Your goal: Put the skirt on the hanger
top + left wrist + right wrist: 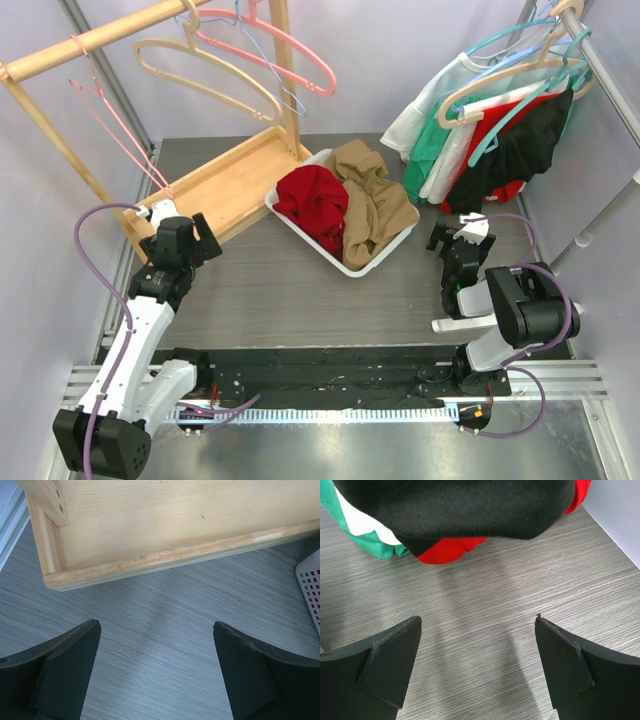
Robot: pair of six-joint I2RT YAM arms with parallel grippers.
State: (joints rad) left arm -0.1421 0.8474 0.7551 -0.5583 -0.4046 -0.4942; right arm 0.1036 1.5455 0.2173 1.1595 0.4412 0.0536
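Two crumpled garments lie in the white basket (pixel 305 236) at mid-table, a red one (pixel 313 200) and a tan one (pixel 372 205); which of them is the skirt I cannot tell. A beige hanger (pixel 215 68) and a pink hanger (pixel 290 50) hang empty on the wooden rack's top rail. My left gripper (pixel 195 232) (pixel 156 624) is open over bare table, just in front of the rack's wooden base (pixel 165 520). My right gripper (pixel 455 240) (pixel 478 618) is open too, to the right of the basket, with nothing between its fingers.
A thin pink hanger (pixel 110 120) hangs at the rack's left end. Clothes on hangers (pixel 490 140) fill the right rail, their black (pixel 470 510), red (pixel 445 550) and green (pixel 370 545) hems just ahead of my right gripper. The basket's corner (pixel 311 585) shows in the left wrist view.
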